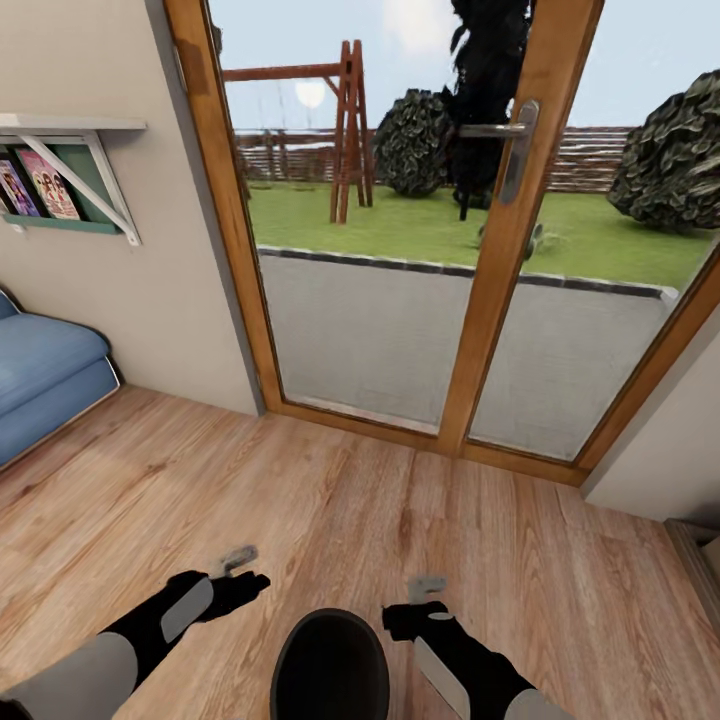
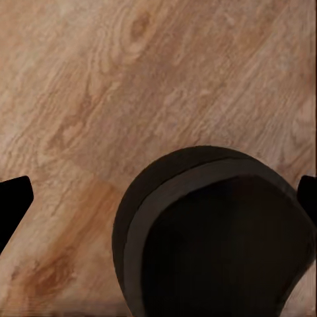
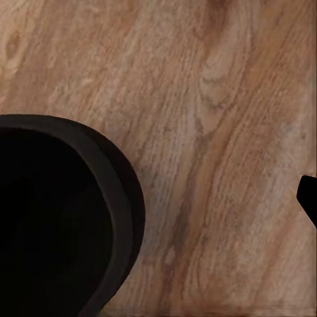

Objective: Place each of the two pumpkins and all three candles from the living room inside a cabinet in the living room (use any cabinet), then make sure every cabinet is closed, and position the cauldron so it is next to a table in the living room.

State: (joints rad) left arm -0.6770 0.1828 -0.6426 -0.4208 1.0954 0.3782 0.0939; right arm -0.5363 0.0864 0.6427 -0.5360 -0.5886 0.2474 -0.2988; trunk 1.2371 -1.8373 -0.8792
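Black cauldron (image 1: 331,665) sits on the wood floor (image 1: 330,520) at bottom centre, between left gripper (image 1: 238,560) and right gripper (image 1: 427,588); finger spacing unclear.

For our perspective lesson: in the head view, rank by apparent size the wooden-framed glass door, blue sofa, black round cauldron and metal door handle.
1. Wooden-framed glass door
2. Blue sofa
3. Black round cauldron, cut off by the picture's edge and nearest the camera, so its rank is unsure
4. Metal door handle

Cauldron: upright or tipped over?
Upright. The cauldron sits on the wooden floor with its round mouth facing up, dark inside; contents cannot be told.
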